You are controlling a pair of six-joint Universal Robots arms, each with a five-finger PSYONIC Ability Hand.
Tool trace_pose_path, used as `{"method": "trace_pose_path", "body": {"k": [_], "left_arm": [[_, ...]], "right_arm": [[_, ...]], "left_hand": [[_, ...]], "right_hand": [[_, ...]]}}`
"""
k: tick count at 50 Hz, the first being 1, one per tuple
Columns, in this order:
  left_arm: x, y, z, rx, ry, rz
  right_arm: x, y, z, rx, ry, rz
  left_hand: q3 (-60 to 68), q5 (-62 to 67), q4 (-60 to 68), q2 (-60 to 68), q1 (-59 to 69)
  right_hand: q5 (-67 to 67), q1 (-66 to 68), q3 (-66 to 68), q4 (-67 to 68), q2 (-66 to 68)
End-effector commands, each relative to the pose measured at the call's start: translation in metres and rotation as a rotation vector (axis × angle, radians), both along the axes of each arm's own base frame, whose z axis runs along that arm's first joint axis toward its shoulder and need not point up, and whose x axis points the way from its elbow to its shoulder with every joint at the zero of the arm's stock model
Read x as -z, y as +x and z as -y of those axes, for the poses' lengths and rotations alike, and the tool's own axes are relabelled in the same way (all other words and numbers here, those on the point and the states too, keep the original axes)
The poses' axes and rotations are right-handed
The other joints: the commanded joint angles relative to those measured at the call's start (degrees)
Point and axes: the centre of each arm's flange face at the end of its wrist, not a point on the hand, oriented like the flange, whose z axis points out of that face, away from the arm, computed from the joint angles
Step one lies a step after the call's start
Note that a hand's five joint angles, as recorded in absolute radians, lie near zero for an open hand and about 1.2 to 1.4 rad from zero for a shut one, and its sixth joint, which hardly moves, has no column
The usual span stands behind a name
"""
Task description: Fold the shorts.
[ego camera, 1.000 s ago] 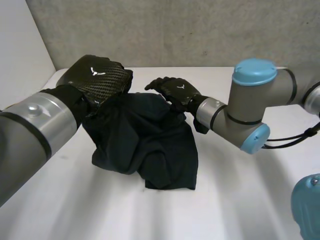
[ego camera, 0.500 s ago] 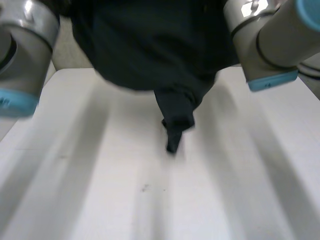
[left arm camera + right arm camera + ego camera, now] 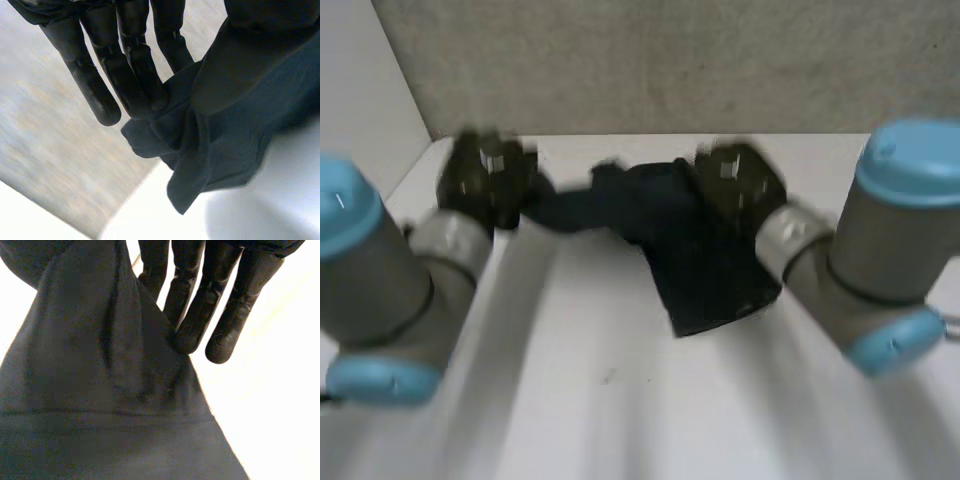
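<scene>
The dark shorts (image 3: 695,260) hang stretched between my two hands over the far part of the white table (image 3: 620,400), and their lower part droops onto it. My left hand (image 3: 485,175) holds one end at the far left, with a narrow band of cloth running from it. In the left wrist view, straight fingers (image 3: 135,75) pinch a bunched edge of the shorts (image 3: 225,140) against the thumb. My right hand (image 3: 740,180) holds the upper right edge. In the right wrist view, its fingers (image 3: 195,305) press a fold of the shorts (image 3: 100,390) from behind.
A grey wall (image 3: 670,60) rises right behind the table's far edge, close to both hands. A white wall (image 3: 360,90) closes off the left side. The bare tabletop runs from the shorts toward me between both arms.
The shorts hung bunched from my raised left hand, were swung up high, and now hang spread between the hands at the far side. My right hand has closed on the cloth.
</scene>
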Motion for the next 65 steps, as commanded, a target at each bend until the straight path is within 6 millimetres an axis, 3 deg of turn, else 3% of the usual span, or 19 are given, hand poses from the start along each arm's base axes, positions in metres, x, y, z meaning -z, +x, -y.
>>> {"method": "trace_pose_path", "body": {"k": [1, 2, 4, 7, 11, 18, 23, 29, 35, 38, 43, 54, 65], "left_arm": [[0.056, 0.018, -0.033, 0.003, 0.177, 0.092], [0.056, 0.019, -0.034, 0.001, 0.178, 0.092], [0.052, 0.020, -0.035, -0.001, 0.169, 0.088], [0.047, 0.021, -0.034, -0.005, 0.154, 0.080], [0.037, 0.026, -0.032, -0.022, 0.126, 0.063], [0.027, 0.030, -0.033, -0.035, 0.105, 0.031], [0.025, 0.031, -0.032, -0.041, 0.119, -0.015], [0.025, 0.032, -0.030, -0.045, 0.127, -0.036], [0.026, 0.032, -0.030, -0.043, 0.127, -0.037], [0.026, 0.032, -0.030, -0.043, 0.127, -0.037], [0.026, 0.032, -0.029, -0.046, 0.127, -0.037], [0.026, 0.034, -0.027, -0.054, 0.128, -0.037], [0.027, 0.034, -0.027, -0.054, 0.131, -0.040]], "right_arm": [[0.054, -0.017, -0.032, -0.028, 0.233, -0.110], [0.055, -0.018, -0.033, -0.027, 0.240, -0.109], [0.054, -0.019, -0.034, -0.013, 0.269, -0.080], [0.038, -0.022, -0.034, 0.015, 0.304, 0.016], [0.020, -0.028, -0.039, 0.049, 0.396, 0.165], [0.016, -0.057, -0.033, 0.188, 0.592, 0.299], [0.028, -0.069, -0.049, 0.242, 0.700, 0.263], [0.041, -0.073, -0.060, 0.264, 0.732, 0.247], [0.049, -0.074, -0.055, 0.323, 0.657, 0.260], [0.052, -0.069, -0.059, 0.318, 0.653, 0.249], [0.066, -0.051, -0.082, 0.254, 0.679, 0.191], [0.075, -0.040, -0.112, 0.218, 0.634, 0.131], [0.102, -0.028, -0.113, 0.205, 0.596, 0.073]], "left_hand": [[11.63, 14.39, 11.16, 11.17, 13.82], [11.63, 14.39, 11.16, 11.17, 13.82], [11.63, 14.39, 11.16, 11.17, 13.82], [11.63, 14.39, 11.16, 11.17, 13.82], [11.63, 14.39, 11.16, 11.17, 13.82], [11.63, 14.39, 11.16, 11.17, 13.82], [11.63, 14.39, 11.16, 11.17, 13.82], [11.63, 14.39, 11.16, 11.17, 13.82], [11.63, 14.39, 11.16, 11.17, 13.82], [11.63, 14.39, 11.16, 11.17, 13.82], [11.63, 14.39, 11.16, 11.17, 13.82], [11.63, 14.39, 11.16, 11.17, 13.82], [11.63, 14.39, 11.16, 11.17, 13.82]], "right_hand": [[5.15, 14.70, 2.57, 1.91, 3.47], [-0.38, 9.17, -2.96, -3.62, -2.06], [-26.91, -17.36, -29.50, -30.15, -28.59], [-45.45, -35.90, -48.03, -48.69, -47.12], [-52.72, -43.17, -55.31, -55.96, -54.40], [-52.75, -43.20, -55.34, -56.00, -54.43], [-52.92, -43.37, -55.50, -56.16, -54.60], [-52.75, -43.20, -55.33, -55.99, -54.43], [-50.40, -40.85, -52.99, -53.65, -52.08], [-49.56, -40.01, -52.14, -52.80, -51.24], [-45.04, -35.49, -47.62, -48.28, -46.72], [-29.87, -20.33, -32.46, -33.12, -31.55], [-30.88, -21.33, -33.46, -34.12, -32.56]]}}
